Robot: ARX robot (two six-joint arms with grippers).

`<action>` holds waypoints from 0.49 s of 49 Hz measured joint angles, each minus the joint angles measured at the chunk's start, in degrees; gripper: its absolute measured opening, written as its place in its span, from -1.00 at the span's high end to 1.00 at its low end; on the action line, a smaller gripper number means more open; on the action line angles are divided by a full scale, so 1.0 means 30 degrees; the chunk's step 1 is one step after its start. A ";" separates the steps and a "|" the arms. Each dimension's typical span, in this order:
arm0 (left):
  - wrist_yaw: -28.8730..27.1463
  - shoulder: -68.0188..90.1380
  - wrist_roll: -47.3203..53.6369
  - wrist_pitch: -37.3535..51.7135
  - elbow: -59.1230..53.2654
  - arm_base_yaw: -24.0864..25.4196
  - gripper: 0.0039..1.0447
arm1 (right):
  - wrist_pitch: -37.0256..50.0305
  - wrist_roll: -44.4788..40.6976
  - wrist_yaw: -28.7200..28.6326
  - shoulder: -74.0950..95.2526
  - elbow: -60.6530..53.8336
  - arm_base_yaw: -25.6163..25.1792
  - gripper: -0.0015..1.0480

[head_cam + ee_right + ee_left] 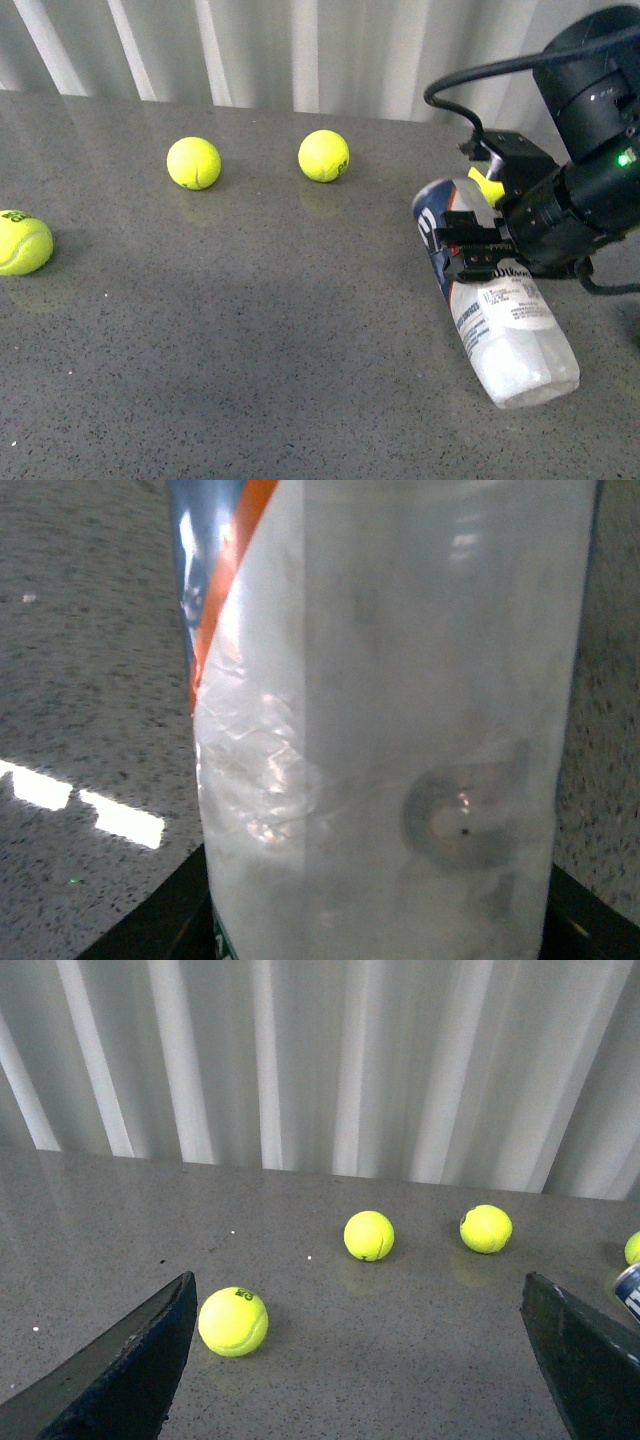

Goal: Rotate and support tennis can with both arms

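front: tennis can (497, 300) is held slanted above worktop (250, 350), right of frame, right end effector (470, 248) clamped across its middle | tennis balls (194, 162): four, one half hidden behind that arm | left wrist: left end effector (357, 1290) spread wide, empty | right wrist: can label close up

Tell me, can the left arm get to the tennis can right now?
Probably yes. The left gripper is open, and the tennis can shows at the edge of its view, with only bare table between. The right gripper holds the can's middle, so its clear end is free.
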 joint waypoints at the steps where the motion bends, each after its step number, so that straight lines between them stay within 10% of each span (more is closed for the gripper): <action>1: 0.0000 0.0000 0.0000 0.0000 0.0000 0.0000 -0.87 | -0.0007 -0.0750 -0.0066 -0.0255 0.0080 0.0175 -0.03; 24: 0.0000 0.0000 0.0000 0.0000 0.0000 0.0000 -0.87 | -0.1049 -2.0356 -0.3096 -0.0095 0.5115 0.2732 0.72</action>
